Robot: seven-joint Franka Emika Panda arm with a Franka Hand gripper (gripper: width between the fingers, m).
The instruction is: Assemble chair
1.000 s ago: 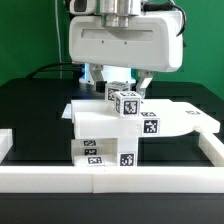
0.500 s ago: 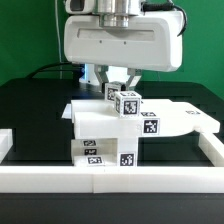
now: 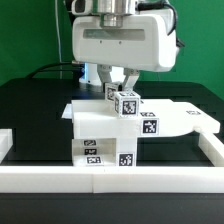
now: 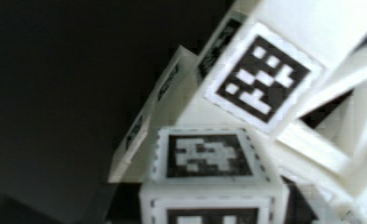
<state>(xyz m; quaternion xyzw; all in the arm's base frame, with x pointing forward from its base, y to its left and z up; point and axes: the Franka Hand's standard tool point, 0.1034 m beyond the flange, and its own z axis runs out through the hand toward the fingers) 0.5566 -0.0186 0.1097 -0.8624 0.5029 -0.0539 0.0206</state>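
The white chair parts (image 3: 105, 125) stand stacked at the middle of the table: a wide slab lies on a tagged block (image 3: 105, 152), and a small tagged cube (image 3: 126, 104) sits on top. My gripper (image 3: 120, 85) hangs just behind the cube. Its fingers grip a tagged piece behind the cube. In the wrist view the tagged faces fill the picture, with one block (image 4: 210, 160) right below my gripper (image 4: 206, 208). The fingertips themselves are blurred there.
A long white border rail (image 3: 110, 178) runs along the front of the black table, with ends rising at the exterior view's left (image 3: 5, 140) and right (image 3: 212, 145). A flat slab (image 3: 185, 120) sticks out to the exterior view's right of the stack.
My gripper has turned slightly in place. The chair parts have turned very slightly.
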